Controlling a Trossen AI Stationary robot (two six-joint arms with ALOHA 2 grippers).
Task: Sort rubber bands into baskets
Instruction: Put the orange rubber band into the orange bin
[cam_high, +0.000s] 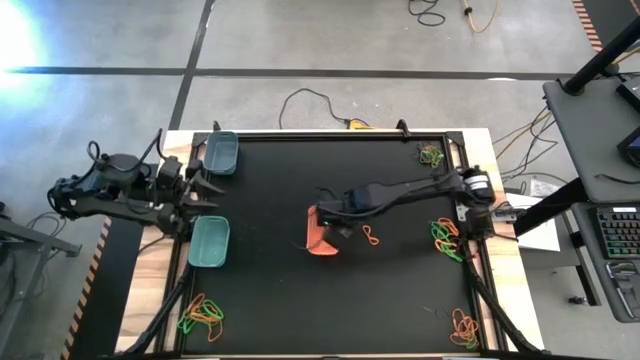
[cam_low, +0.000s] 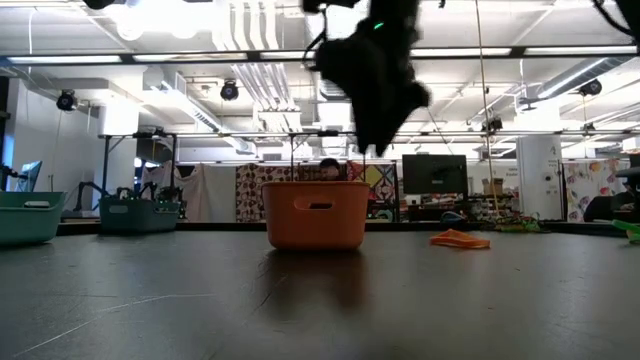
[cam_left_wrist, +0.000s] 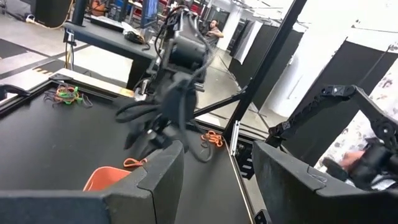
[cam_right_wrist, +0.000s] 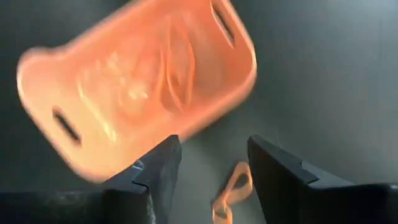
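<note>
Right fingers (cam_right_wrist: 208, 171) parted, empty, above orange basket (cam_right_wrist: 124, 87); orange band (cam_right_wrist: 231, 190) below; left fingers (cam_left_wrist: 214, 180) parted, empty.

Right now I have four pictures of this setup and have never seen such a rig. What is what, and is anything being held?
These are two dark robot arms at a black table. One picture looks straight down, one looks level across the tabletop, and two come from cameras on the wrists. From above, the right gripper hangs over the orange basket; its wrist camera shows open fingers holding nothing, with orange rubber bands inside the basket. The left gripper waits open at the table's left edge between the dark basket and the light teal basket. Loose bands lie in small heaps near the corners and right edge.
</note>
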